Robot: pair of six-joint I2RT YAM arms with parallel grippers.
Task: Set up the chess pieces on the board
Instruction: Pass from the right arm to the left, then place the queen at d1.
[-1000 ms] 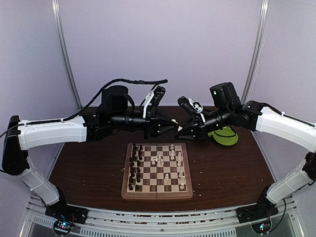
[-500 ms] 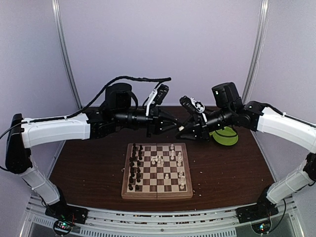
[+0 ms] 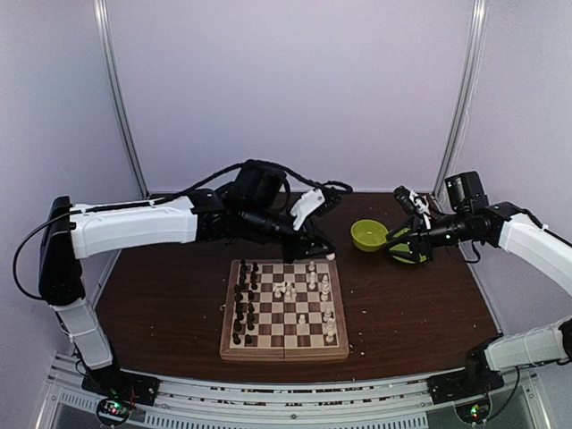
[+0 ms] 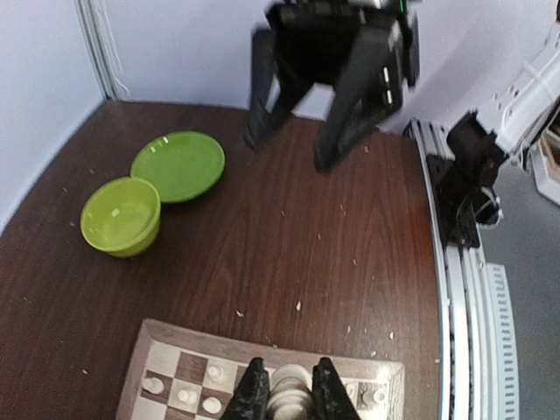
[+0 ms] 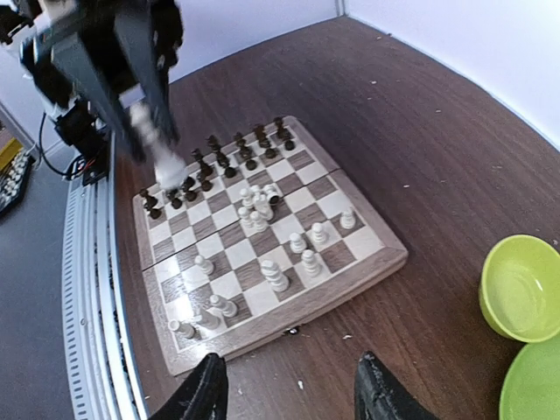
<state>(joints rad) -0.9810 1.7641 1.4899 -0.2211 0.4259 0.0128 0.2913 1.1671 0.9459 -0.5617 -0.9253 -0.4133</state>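
Observation:
The board lies mid-table, with dark chess pieces in two columns on its left and white ones scattered on its right. My left gripper hovers at the board's far right corner. In the left wrist view, the left gripper is shut on a white piece above the board's border. The right wrist view shows that white piece hanging over the dark rows. My right gripper is off to the right near the green dishes, and in its own wrist view it is open and holds nothing.
A green bowl and a green plate sit behind the board on the right. White crumbs dot the brown table. Metal rails run along the near edge. Upright frame posts stand at the back.
The grippers were tip to tip above the table behind the board. The right one opened and pulled back right. The left swung down to the board's far right corner with the white piece.

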